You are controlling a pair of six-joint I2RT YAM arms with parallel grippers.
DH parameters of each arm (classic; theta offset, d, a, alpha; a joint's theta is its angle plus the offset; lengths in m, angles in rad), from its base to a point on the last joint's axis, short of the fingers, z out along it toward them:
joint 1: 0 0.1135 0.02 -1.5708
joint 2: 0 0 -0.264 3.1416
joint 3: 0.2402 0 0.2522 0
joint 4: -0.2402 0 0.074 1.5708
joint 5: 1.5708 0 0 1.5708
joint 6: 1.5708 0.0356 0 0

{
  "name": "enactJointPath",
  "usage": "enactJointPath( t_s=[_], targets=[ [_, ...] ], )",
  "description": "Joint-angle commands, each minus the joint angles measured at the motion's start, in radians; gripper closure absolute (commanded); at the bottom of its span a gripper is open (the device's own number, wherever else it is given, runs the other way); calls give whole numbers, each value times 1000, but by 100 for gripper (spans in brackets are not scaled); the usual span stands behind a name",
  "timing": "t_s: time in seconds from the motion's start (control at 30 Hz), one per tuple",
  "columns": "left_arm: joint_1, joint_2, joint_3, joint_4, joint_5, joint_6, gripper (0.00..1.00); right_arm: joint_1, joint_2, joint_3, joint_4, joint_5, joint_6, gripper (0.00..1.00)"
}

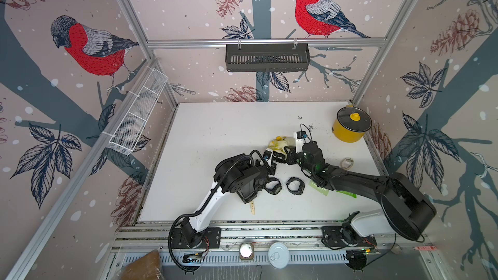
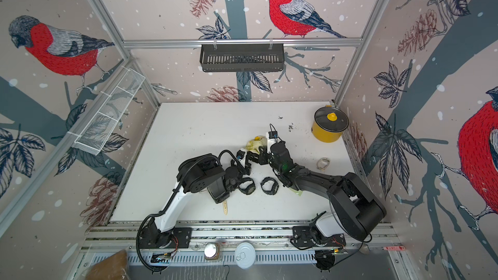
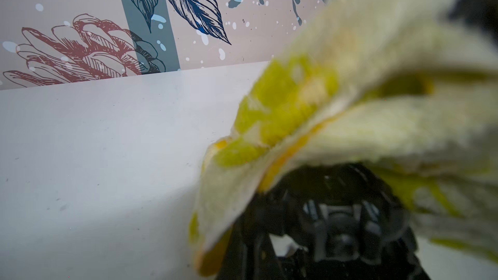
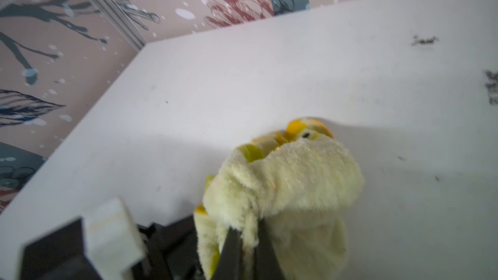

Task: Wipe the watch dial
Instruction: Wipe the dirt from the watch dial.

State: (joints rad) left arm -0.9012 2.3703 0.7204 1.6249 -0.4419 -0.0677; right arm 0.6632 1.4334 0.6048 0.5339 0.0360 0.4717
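Observation:
A black watch (image 3: pixel 338 219) sits right at my left gripper's jaws in the left wrist view, blurred, with its dial facing the camera. In both top views my left gripper (image 1: pixel 275 160) is shut on this watch above the middle of the table. My right gripper (image 4: pixel 248 231) is shut on a fluffy pale yellow cloth (image 4: pixel 291 184). The cloth (image 1: pixel 280 143) bunches just beyond the two grippers, and its folds (image 3: pixel 377 109) hang over the watch. The right gripper (image 1: pixel 286 155) meets the left one tip to tip. Whether cloth and dial touch I cannot tell.
Two more black watches (image 1: pixel 273 186) (image 1: pixel 295 185) lie on the white table (image 1: pixel 215 144) under the arms. A beige watch (image 1: pixel 347 163), green packets (image 1: pixel 319 187) and a beige strap (image 1: pixel 252 207) lie nearby. A yellow lidded pot (image 1: pixel 350 126) stands at the back right, near dark crumbs (image 1: pixel 310 127).

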Motion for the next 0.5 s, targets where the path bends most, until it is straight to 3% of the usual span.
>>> enactJointPath(
  t_s=[0.0, 0.13, 0.27, 0.47],
  targets=[
    [4, 43, -24, 174, -19, -62, 100, 33, 63, 84, 20, 97, -3, 94],
    [7, 42, -27, 172, -4, -62, 100, 70, 220, 155, 45, 140, -15, 95],
    [8, 37, -23, 156, -5, -68, 100, 108, 319, 105, 96, 149, 14, 95],
    [8, 37, -23, 158, -3, -64, 100, 168, 300, -61, 141, 186, 80, 95]
  ],
)
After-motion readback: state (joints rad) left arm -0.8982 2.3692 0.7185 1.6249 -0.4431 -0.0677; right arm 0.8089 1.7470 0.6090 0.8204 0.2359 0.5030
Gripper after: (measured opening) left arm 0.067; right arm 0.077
